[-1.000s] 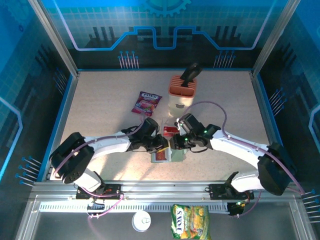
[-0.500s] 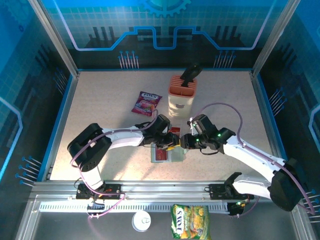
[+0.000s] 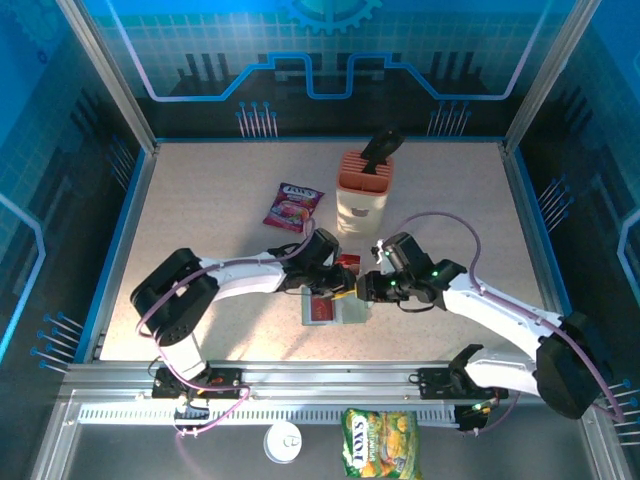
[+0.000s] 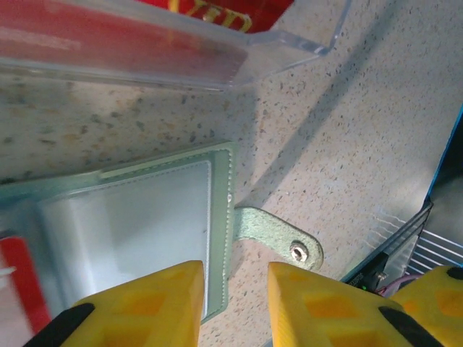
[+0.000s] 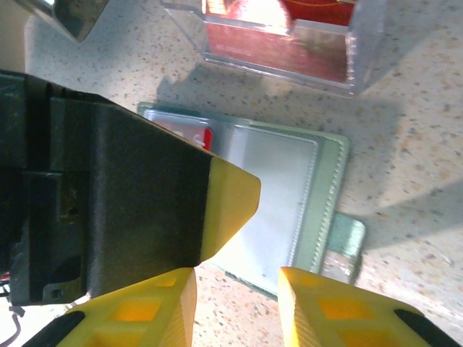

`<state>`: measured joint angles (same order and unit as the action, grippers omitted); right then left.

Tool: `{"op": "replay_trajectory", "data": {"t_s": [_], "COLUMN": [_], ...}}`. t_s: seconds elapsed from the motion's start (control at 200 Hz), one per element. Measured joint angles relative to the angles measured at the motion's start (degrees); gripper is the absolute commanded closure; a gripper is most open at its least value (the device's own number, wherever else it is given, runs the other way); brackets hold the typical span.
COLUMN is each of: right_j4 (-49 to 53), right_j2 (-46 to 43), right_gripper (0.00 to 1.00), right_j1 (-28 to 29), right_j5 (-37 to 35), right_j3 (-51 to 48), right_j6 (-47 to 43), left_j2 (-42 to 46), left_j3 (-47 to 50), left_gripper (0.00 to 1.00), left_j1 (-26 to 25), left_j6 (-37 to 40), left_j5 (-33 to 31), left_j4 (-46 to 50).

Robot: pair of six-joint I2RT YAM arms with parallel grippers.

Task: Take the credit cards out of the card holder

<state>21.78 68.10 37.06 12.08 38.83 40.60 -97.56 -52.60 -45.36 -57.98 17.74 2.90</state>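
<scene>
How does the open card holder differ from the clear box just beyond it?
The card holder is grey-green with a stitched edge and lies flat open; the clear box is see-through plastic with raised walls. The card holder has a snap tab on one side; the clear box shows none. Both rest on the table and show red inside.

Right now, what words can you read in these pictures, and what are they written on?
"FOX'S": on the purple-red snack packet, small but legible.
"FOX'S": on the yellow-green snack packet, running sideways.
Gold letters on the red card in the clear box: cut off, unreadable.
Card holder: no writing visible.
</scene>
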Motion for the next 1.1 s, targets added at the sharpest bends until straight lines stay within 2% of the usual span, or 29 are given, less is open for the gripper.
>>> {"op": "replay_trajectory", "data": {"t_s": [0.485,0.79,1.101], "right_j4": [-9.5,-16.3,-19.5], "right_j2": [12.2,18.3,21.0], "right_gripper": [0.69,0.71,0.75], "right_j1": [2.8,4.8,6.0], "right_j5": [4.2,7.0,8.2], "right_j3": [0.3,1.0,1.5], "right_j6": [3.0,6.2,7.6], "left_j2": [15.3,16.1,15.5], "left_j3": [11.4,14.5,15.0], "left_gripper": [0.86,0.98,1.0], "left_j1": [4.5,5.2,5.2], "left_j6": [0.5,1.0,1.1], "left_j5": [-4.2,-4.5,-4.9], "left_j4": [5.2,6.3,6.0]}}
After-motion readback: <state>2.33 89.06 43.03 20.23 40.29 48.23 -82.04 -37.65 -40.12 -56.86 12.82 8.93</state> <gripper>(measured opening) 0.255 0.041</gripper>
